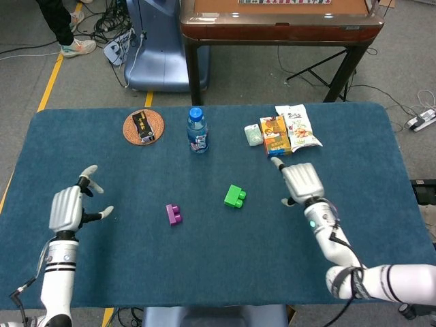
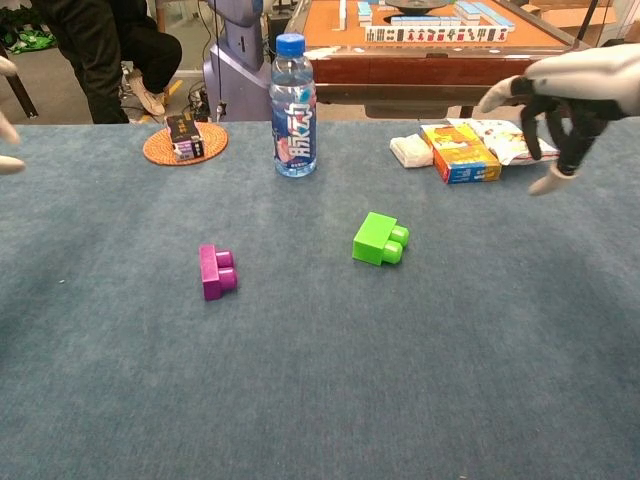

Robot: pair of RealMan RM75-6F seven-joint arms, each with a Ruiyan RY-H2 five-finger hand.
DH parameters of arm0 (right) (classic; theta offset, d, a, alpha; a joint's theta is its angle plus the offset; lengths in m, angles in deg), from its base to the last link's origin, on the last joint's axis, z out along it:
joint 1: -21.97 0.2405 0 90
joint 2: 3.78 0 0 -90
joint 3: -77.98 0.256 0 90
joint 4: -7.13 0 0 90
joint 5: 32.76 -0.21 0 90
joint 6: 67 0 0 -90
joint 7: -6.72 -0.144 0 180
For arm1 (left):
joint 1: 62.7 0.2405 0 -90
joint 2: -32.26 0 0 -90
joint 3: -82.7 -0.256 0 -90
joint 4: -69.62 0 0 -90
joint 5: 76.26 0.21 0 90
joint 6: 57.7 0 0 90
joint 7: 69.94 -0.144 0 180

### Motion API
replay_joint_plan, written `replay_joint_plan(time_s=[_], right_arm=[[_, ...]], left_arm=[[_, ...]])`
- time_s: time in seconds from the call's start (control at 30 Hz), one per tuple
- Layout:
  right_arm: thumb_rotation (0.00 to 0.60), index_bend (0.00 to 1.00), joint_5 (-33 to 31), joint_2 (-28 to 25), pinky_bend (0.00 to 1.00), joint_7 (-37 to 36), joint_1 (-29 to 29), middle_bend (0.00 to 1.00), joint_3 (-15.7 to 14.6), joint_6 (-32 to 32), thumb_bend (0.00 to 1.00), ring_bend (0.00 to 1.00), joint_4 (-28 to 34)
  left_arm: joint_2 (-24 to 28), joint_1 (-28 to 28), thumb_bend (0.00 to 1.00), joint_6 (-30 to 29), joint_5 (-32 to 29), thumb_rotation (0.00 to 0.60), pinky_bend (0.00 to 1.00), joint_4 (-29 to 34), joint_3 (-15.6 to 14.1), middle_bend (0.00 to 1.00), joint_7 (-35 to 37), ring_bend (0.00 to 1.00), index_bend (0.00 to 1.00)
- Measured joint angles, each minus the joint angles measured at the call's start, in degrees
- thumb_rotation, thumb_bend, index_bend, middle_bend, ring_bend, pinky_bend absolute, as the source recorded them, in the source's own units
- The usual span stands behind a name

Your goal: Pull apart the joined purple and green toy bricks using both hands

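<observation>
The purple plastic toy brick (image 1: 174, 214) lies on the blue felt table (image 1: 204, 272), a little left of the centre of the frame, and the green plastic toy brick (image 1: 235, 196) lies well apart from it, to its right. They are no longer joined, so I judge the task is finished. The left hand (image 1: 68, 208) is at the left edge, fingers spread and holding nothing. The right hand (image 1: 302, 182) is right of the green one, also empty and spread. Each brick shows two round studs.
</observation>
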Motion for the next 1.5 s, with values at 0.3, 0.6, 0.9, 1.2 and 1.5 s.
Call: replay_joint_plan(time_s=[0.3,0.6,0.9,1.2,1.5], right_arm=[[0.600,0.13,12.0,-7.0,0.43,-7.3,-12.6,0.36,-5.2,7.0,0.00,0.34,3.3],[0.600,0.16,24.8,-10.1,0.43,-12.5,-25.3,0.36,-8.9,17.3,0.00,0.34,3.2],[0.600,0.18,35.8,-11.6,0.43,-13.1,-37.6,0.36,-10.9,29.5,0.00,0.34,2.5],[0.600,0.19,39.9,-11.6,0.43,-14.5,-44.9,0.36,-10.1,32.0,0.00,0.34,0.6],[0.600,0.19,40.9,-12.3,0.43,-13.5,-47.5,0.36,-7.5,30.4,0.00,0.34,1.6]], left_arm=[[10.1,11.1,0.00,-6.5,14.4,0.600,0.51,-6.5,-8.7,0.33,9.1,0.31,0.23],[14.3,21.2,0.00,-12.3,19.9,0.600,0.51,-14.5,-14.2,0.33,14.5,0.31,0.25],[15.1,26.2,0.00,-13.5,21.5,0.600,0.50,-18.4,-14.9,0.33,18.2,0.31,0.25],[14.8,27.7,0.00,-12.6,22.9,0.600,0.50,-17.6,-14.1,0.33,18.1,0.31,0.25],[13.8,28.5,0.00,-11.3,24.2,0.600,0.50,-18.1,-13.4,0.33,17.7,0.31,0.25]])
